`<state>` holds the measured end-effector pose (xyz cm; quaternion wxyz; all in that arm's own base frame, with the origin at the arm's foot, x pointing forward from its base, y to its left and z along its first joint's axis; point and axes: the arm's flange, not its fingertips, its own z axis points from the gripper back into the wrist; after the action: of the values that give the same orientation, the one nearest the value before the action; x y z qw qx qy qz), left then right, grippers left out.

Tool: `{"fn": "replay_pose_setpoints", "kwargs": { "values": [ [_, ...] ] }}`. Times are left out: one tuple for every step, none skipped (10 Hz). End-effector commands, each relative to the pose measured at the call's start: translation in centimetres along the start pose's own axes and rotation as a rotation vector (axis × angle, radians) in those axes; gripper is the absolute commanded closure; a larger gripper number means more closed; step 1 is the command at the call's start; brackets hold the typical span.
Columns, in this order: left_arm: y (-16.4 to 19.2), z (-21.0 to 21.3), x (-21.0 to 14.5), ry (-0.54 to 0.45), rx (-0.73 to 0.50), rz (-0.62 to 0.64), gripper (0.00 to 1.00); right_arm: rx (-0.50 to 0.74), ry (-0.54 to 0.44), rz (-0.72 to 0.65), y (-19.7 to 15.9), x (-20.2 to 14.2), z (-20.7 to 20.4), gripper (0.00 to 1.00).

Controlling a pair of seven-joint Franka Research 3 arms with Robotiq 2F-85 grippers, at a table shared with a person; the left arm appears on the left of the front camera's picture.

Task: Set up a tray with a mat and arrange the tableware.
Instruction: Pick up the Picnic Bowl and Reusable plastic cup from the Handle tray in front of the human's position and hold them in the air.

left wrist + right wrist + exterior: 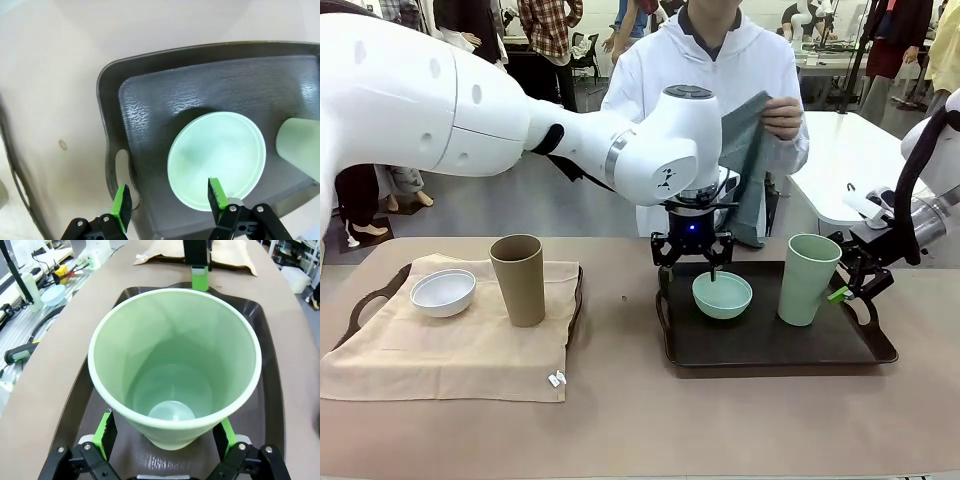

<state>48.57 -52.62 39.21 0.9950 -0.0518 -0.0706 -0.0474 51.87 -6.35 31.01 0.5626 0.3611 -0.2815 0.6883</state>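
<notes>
- The left gripper is hanging over the left end of the dark tray. Its fingers are standing wide with nothing held between them.
- 1 of those fingers is reaching over the rim of the mint green bowl, and the other is sitting above the tray's handle end.
- The mint green bowl is sitting upright on the dark tray, near the pale green cup but apart from it.
- The right gripper is straddling the pale green cup with its fingers spread wide on either side. I cannot tell whether the pads are touching it.
- The white bowl and the brown cup are standing beside each other on a beige mat, which is covering the other tray.
- Across the surface, a person's hand is holding up a grey-green cloth.
</notes>
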Motion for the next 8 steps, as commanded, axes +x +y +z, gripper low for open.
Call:
{"fn": "replay_pose_setpoints", "kwargs": {
  "values": [
    [-1.2, -0.1, 0.8, 0.005, 0.017, 0.017, 0.19, -0.011, 0.008, 0.037, -0.1, -0.4, -0.7, 0.0],
    [-1.4, -0.6, 1.2, 0.011, 0.022, 0.024, 0.19, -0.008, 0.004, 0.038, -0.2, -0.5, -1.1, 0.0],
    [-1.5, -1.2, 1.6, 0.02, 0.03, 0.04, 0.19, -0.003, -0.002, 0.04, -0.3, -0.3, -1.7, 0.0],
    [-1.5, -1.6, 2.3, 0.026, 0.037, 0.052, 0.19, -0.016, -0.01, 0.04, -0.5, 0.0, -2.2, 0.0],
    [-1.6, -1.9, 2.6, 0.034, 0.039, 0.06, 0.19, -0.031, -0.022, 0.034, -0.6, 0.2, -2.6, 0.0],
    [-1.6, -2.2, 2.8, 0.036, 0.042, 0.065, 0.19, -0.035, -0.03, 0.033, -0.7, 0.3, -3.1, 0.0],
    [-1.7, -2.5, 3.0, 0.04, 0.044, 0.074, 0.19, -0.029, -0.037, 0.023, -0.7, 0.2, -3.5, 0.0],
    [-1.7, -3.0, 3.4, 0.053, 0.049, 0.082, 0.19, -0.02, -0.038, 0.018, -0.8, 0.1, -3.8, 0.0]
  ]
}}
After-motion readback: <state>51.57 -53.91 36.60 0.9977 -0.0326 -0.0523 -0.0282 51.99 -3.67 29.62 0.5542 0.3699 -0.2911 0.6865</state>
